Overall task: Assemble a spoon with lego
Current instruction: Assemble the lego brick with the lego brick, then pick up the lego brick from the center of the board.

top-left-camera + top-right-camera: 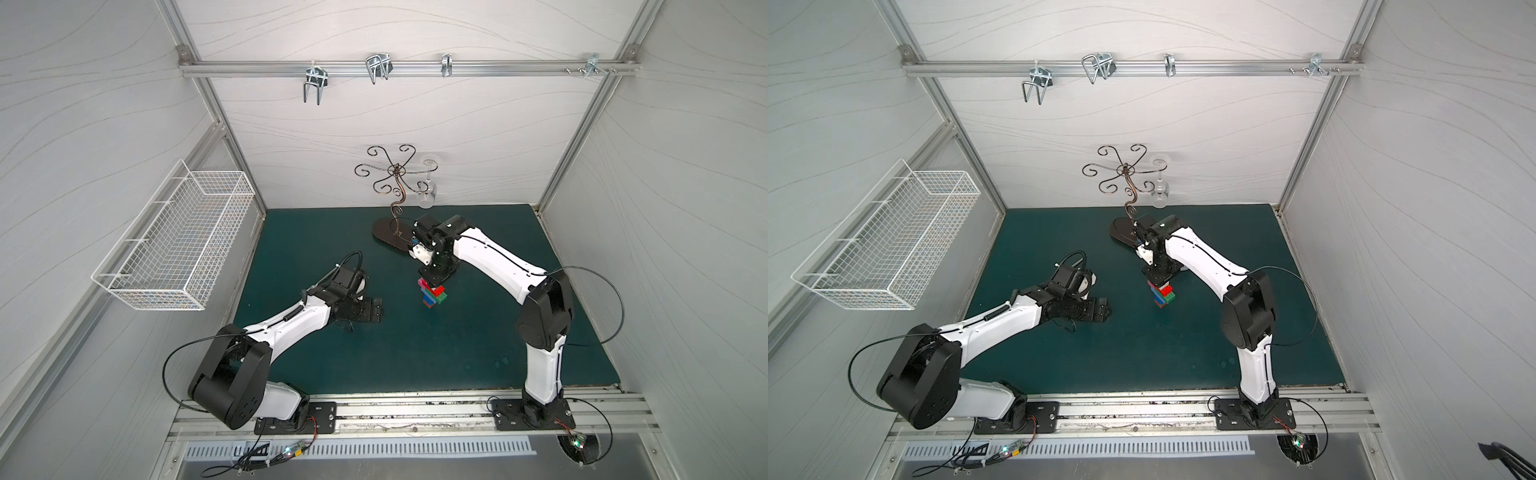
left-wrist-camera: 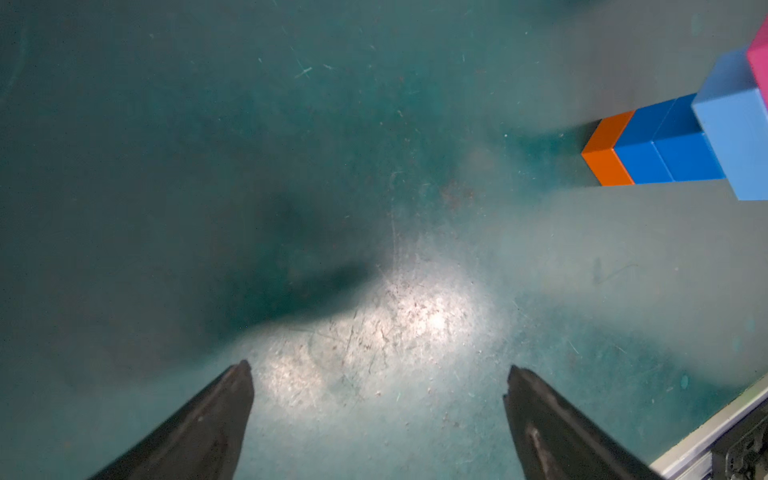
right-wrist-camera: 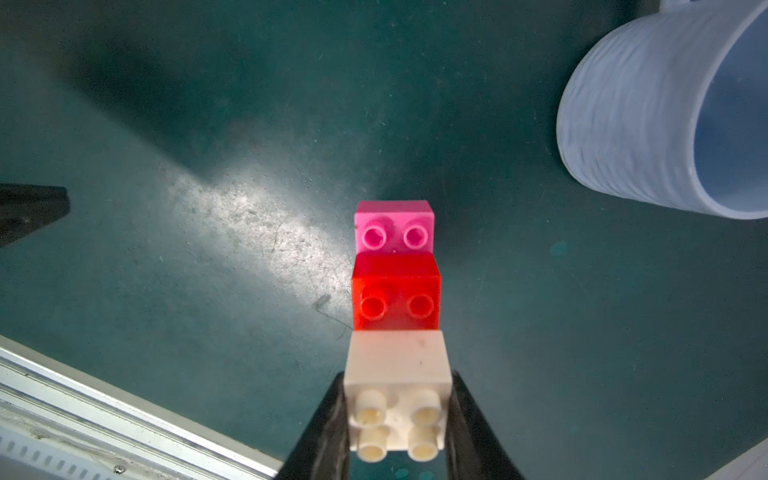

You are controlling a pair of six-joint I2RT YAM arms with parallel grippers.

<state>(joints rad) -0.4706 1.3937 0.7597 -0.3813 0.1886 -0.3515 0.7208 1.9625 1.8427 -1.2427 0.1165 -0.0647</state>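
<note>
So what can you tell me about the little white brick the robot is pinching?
The white brick is a small, square piece of smooth, creamy-white plastic. It has four round hollow studs on its top face and a tiny dark speck on one side. It is the top piece of the colourful build, sitting studs-up just above the red brick. The right gripper is shut on it, with one black finger pressing each side. In both top views the gripper hides it.

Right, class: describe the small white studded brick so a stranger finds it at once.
On the dark green table mat stands a multicoloured brick build, under the right gripper. The small white studded brick is its top piece, pinched by that gripper: the only white one, next to a red brick.
</note>
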